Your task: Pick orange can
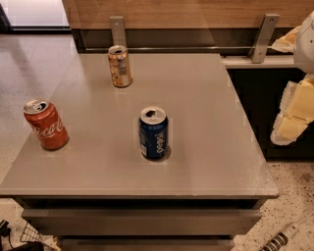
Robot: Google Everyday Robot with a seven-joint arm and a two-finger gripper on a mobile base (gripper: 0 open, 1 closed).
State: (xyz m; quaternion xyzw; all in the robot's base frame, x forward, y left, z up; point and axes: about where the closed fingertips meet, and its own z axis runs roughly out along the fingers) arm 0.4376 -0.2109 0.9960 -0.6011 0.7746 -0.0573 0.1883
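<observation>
An orange can (pixel 119 66) is seen standing upright near the far left part of a grey surface (pixel 211 127). Its body is golden-orange to tan, with a whitish label patch on the side and a silver top with an opened mouth. No writing on it can be read.

A red can (pixel 45 124) is placed near the surface's left edge, well apart from the orange can, and "Coca-Cola" is shown on it in white script. A dark blue can (pixel 153 133) is set near the middle of the surface, with white lettering run vertically up its side that cannot be made out.

The surface is matte and smooth, with a drawer front (pixel 142 220) seen below its near edge. Speckled pale floor (pixel 24 63) is seen to the left, and a wood-panelled wall (pixel 186 12) with two metal brackets (pixel 117 30) is seen behind.

The claw (pixel 290 122), white with yellowish parts, is held at the right edge of the view, off the surface and well apart from all three cans. It is spread wide open.
</observation>
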